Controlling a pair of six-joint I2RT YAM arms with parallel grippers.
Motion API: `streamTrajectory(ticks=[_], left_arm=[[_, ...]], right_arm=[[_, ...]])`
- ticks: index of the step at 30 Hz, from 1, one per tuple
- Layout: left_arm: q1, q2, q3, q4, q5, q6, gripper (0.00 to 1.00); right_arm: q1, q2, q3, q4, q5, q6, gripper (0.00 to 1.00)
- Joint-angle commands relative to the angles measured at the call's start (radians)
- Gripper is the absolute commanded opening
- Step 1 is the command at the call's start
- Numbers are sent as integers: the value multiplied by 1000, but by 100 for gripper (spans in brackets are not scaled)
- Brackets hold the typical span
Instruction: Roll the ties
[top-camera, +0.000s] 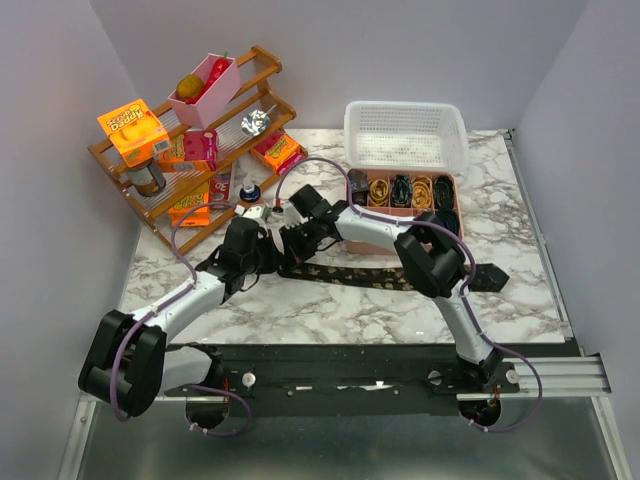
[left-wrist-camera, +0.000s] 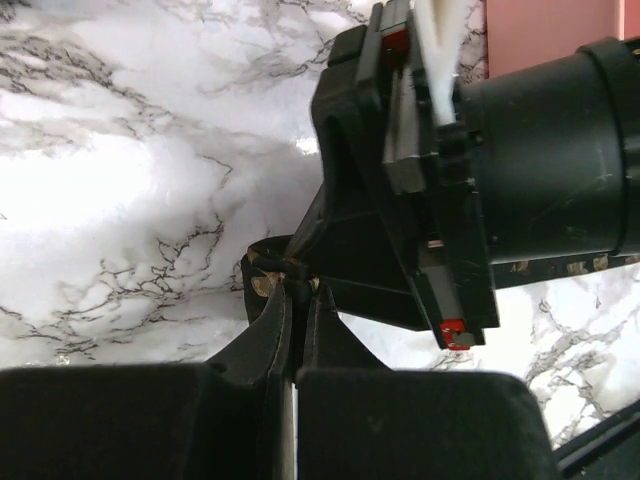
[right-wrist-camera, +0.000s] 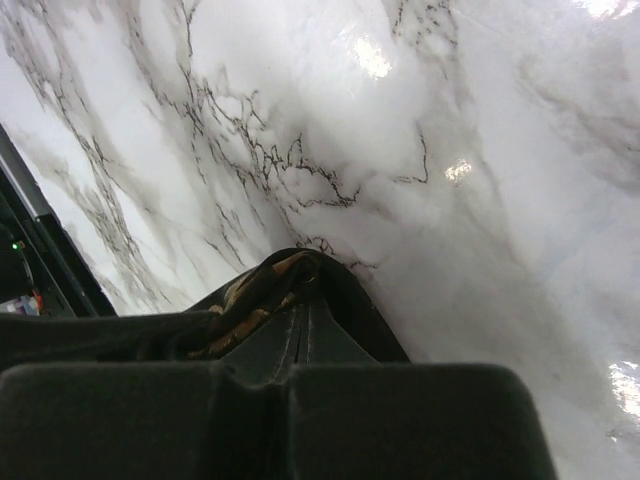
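Right arm (top-camera: 435, 262) hides tie (top-camera: 340, 272) midsection; pink tray (top-camera: 459, 202) holds several rolled coils

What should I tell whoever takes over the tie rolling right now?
Grippers: left gripper and right gripper are both shut on one end of the tie.
Tie: the rest lies flat across the table, unrolled.
Done: several coils sit in the tray.
Left: roll this tie from the pinched end, then put it in the tray.
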Motion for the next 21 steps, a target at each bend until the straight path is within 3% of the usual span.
streamTrajectory(ticks=[1,15,21], left_arm=[[-53,24,67,-65,-80,11,0],[-65,44,95,-123,-129,20,0],[-65,33,136,-243,-266,-3,0]], right_arm=[[6,38,33,-7,-16,9,1],[6,21,24,-7,-42,3,1],[6,-45,7,-20,18,-19,1]])
